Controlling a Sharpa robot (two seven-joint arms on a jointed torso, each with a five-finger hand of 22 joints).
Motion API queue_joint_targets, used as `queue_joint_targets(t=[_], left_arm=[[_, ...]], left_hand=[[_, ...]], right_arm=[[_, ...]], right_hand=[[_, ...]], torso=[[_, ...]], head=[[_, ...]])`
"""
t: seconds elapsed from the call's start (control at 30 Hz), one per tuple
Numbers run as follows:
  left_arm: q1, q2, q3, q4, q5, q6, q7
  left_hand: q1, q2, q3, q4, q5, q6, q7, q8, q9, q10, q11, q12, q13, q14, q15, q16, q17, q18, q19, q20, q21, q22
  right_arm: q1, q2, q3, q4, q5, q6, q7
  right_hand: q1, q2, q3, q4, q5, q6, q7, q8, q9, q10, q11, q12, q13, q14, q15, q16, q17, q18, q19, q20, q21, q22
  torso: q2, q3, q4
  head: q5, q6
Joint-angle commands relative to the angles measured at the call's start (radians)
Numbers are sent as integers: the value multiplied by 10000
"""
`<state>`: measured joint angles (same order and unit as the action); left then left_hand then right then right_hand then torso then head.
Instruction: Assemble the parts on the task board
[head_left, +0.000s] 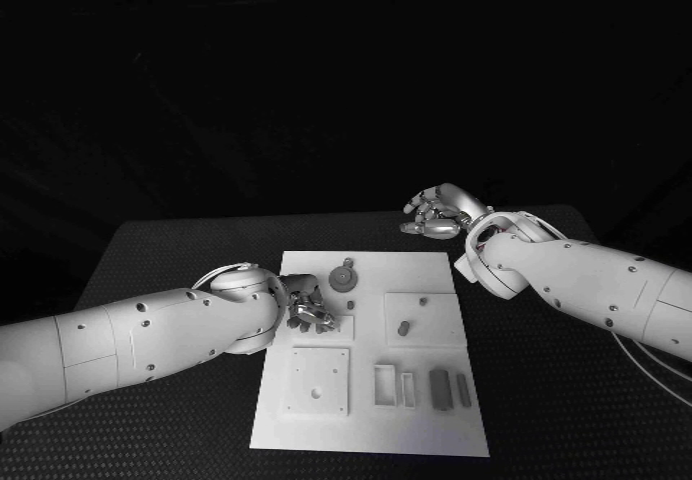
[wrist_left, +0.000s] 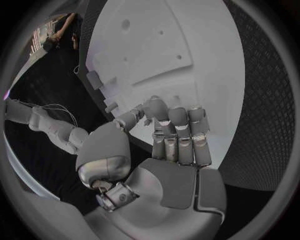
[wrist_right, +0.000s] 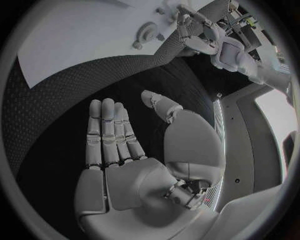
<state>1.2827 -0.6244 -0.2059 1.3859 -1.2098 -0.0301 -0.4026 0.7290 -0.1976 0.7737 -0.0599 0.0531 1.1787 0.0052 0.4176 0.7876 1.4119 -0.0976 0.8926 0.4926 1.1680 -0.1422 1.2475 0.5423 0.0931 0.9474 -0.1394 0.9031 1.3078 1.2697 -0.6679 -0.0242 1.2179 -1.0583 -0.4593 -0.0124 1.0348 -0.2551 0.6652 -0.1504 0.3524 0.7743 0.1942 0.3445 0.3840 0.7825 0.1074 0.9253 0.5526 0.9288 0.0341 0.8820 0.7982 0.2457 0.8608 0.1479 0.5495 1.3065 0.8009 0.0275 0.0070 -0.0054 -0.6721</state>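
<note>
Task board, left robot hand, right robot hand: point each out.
task board (head_left: 433, 425), head view, bare near corner.
left robot hand (head_left: 307, 307), head view, fingers over the board.
right robot hand (wrist_right: 134, 170), right wrist view, palm.

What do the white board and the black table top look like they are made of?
The task board looks like matte white plastic: smooth and evenly pale, with neat recesses and small holes cut into it, though painted metal can't be ruled out. The table seems to wear a dark rubbery or woven mat: the right wrist view shows a fine, regular dotted texture.
</note>
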Motion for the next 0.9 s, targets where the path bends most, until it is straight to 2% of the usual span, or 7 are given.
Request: queue_joint_targets(t=[0.03,0.2,0.23,0.47,0.53,0.77,0.9], left_arm=[[-282,13,-203,-77,472,552,-246],[-282,10,-199,-75,509,460,-208],[-282,9,-198,-77,535,450,-199],[-282,-14,-190,-72,678,481,-106],[-281,-24,-185,-67,718,514,-83],[-276,-69,-154,-19,805,433,-43],[-272,-74,-37,-20,748,494,-90]], left_hand=[[65,107,32,8,-18,19,28,-77,-27,7,43,45,-2,-14,-43,13,-19,-619,-108,-912,-171,183],[207,614,-30,-351,113,73,33,-186,-77,-18,46,51,-17,-37,-46,27,-46,-653,-163,-925,-180,192],[199,755,-23,-447,353,90,36,-216,-89,-19,48,55,-22,-40,-46,33,-55,-666,-168,-928,-183,192],[-255,2200,145,-1516,2197,177,50,-400,-109,-43,54,76,-65,-63,-29,79,-121,-751,-206,-946,-180,198],[-373,2371,219,-1734,2474,205,46,-437,-113,-37,45,84,-73,-60,-23,92,-134,-759,-199,-953,-178,195],[-703,2825,349,-2152,2861,398,15,-624,-191,33,-3,154,-64,3,16,192,-134,-766,-180,-941,-161,196],[-893,2937,471,-2274,3064,540,-18,-676,-290,58,-30,266,-8,51,6,295,-107,-746,-142,-948,-120,204]], right_arm=[[-3,5,5,13,-40,125,30],[-3,2,5,15,-41,142,27],[-3,1,5,14,-41,140,27],[-3,2,5,3,-42,154,24],[-3,2,5,-4,-42,164,22],[-3,8,5,-11,-43,177,21],[-3,14,5,-16,-43,182,21]], right_hand=[[4,38,-24,-15,49,-47,106,24,-13,-36,-5,59,-11,-54,2,35,-16,161,15,34,-33,11],[6,41,-22,-15,51,-49,107,24,-14,-38,-4,61,-16,-56,4,34,-19,161,15,35,-38,13],[6,41,-21,-14,52,-49,107,24,-14,-39,-4,61,-17,-56,4,34,-20,161,15,35,-39,14],[5,43,-20,-12,58,-51,109,25,-16,-41,-2,64,-26,-57,6,34,-23,160,16,37,-47,18],[5,45,-20,-11,59,-51,109,25,-16,-41,-2,65,-28,-57,6,34,-24,161,17,37,-49,19],[9,46,-17,-13,64,-53,110,26,-17,-43,-1,69,-35,-58,7,34,-27,161,18,37,-55,23],[12,46,-16,-14,68,-53,110,26,-18,-43,-1,71,-39,-58,8,34,-29,161,19,37,-59,25]], torso=[[-1,-3,2],[-1,-2,6],[0,-3,6],[-6,0,-4],[-5,-1,2],[-15,0,10],[-13,3,9]], head=[[-1,4],[8,-4],[9,-2],[17,0],[14,-1],[28,9],[37,12]])
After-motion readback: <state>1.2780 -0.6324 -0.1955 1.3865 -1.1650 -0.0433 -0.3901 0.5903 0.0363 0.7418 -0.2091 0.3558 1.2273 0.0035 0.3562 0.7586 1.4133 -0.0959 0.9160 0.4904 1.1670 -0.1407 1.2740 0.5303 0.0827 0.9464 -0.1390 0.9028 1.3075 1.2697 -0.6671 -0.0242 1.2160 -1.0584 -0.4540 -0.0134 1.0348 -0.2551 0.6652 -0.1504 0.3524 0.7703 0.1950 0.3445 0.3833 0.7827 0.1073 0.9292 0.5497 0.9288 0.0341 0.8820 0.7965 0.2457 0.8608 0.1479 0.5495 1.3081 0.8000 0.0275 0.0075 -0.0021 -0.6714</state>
